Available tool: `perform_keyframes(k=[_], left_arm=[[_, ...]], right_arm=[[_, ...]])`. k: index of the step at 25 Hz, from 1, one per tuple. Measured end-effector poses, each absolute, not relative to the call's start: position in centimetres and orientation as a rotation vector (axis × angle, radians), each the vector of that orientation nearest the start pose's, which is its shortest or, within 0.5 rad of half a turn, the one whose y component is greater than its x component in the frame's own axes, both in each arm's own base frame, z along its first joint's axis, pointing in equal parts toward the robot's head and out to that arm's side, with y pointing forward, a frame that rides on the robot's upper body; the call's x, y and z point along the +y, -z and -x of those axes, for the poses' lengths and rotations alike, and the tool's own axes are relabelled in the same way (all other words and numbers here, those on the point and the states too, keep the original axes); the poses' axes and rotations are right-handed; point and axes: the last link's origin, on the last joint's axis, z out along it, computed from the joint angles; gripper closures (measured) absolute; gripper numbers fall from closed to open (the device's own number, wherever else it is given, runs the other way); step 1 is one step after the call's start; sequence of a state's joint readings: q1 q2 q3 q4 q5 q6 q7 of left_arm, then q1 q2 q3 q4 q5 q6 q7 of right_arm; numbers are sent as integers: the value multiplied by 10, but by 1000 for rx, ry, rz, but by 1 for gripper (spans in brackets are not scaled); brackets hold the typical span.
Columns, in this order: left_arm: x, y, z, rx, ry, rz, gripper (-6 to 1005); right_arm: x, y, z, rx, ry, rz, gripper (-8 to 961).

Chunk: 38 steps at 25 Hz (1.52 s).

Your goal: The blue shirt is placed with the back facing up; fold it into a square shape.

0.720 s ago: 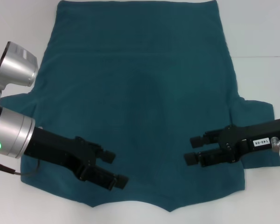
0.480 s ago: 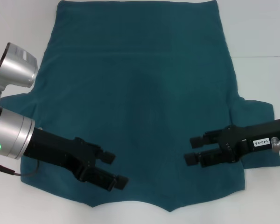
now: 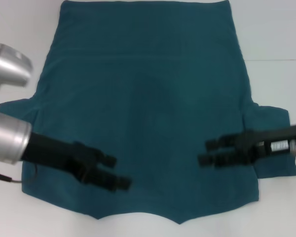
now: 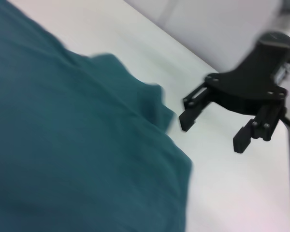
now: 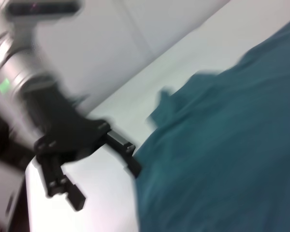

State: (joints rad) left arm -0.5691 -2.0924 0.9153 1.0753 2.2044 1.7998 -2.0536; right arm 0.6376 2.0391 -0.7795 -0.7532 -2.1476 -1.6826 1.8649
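No readable writing anywhere: the white tag on the right gripper (image 3: 207, 152) body is smeared, text illegible. A green ring light shows on the silver cuff of the left arm (image 3: 7, 140), seen in both the head view and the right wrist view.

The blue shirt (image 3: 153, 98) is dark teal, plain matte soft knit, no print, lying spread flat on the white bench (image 3: 276, 49). Sleeves stick out to both sides and a faint horizontal seam line runs across the far part. Its scalloped near edge lies just past both sets of fingers, toward the robot.

The left gripper (image 3: 117, 172) is black and angular, over the shirt's near left part, fingers parted moderately wide with nothing between them. The shirt fabric is directly under the tips; they hover above it without touching. The right gripper is black too, over the near right part, just inward of the right sleeve, fingers parted moderately wide, empty, tips pointing toward the shirt's middle.

The left wrist view shows the right gripper (image 4: 212, 126) from the front, above bare bench just beyond the shirt (image 4: 63, 145) edge, with wrinkled sleeve folds near its tips; the head view shows the same fabric as flat. The right wrist view shows the left gripper (image 5: 99, 181) with one fingertip at the shirt (image 5: 222, 154) border and the other over white bench.
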Motion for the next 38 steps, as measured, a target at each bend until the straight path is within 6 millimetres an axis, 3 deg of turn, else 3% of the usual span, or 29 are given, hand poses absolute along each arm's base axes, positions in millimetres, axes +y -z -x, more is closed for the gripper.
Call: perform_keyframes(k=[4, 8, 11, 15, 22, 31, 38], left_arm=[[341, -46, 224, -1244, 374, 2729, 103], [350, -82, 256, -1570, 549, 2384, 110], [351, -101, 285, -1792, 690, 2117, 115], [347, -115, 315, -1910, 832, 1893, 122], [344, -121, 342, -1915, 829, 1731, 134], [350, -117, 364, -1753, 741, 1690, 150], [359, -98, 373, -1614, 578, 1752, 162]], right_arm=[[359, -26, -235, 1272, -608, 2691, 158], [378, -51, -241, 1604, -761, 2392, 158], [395, -71, -243, 1720, -848, 2235, 158], [421, -99, -239, 1743, -850, 2171, 158], [444, -121, -226, 1733, -829, 2139, 158], [444, -113, -223, 1740, -811, 2150, 158], [442, -114, -228, 1742, -807, 2141, 159]])
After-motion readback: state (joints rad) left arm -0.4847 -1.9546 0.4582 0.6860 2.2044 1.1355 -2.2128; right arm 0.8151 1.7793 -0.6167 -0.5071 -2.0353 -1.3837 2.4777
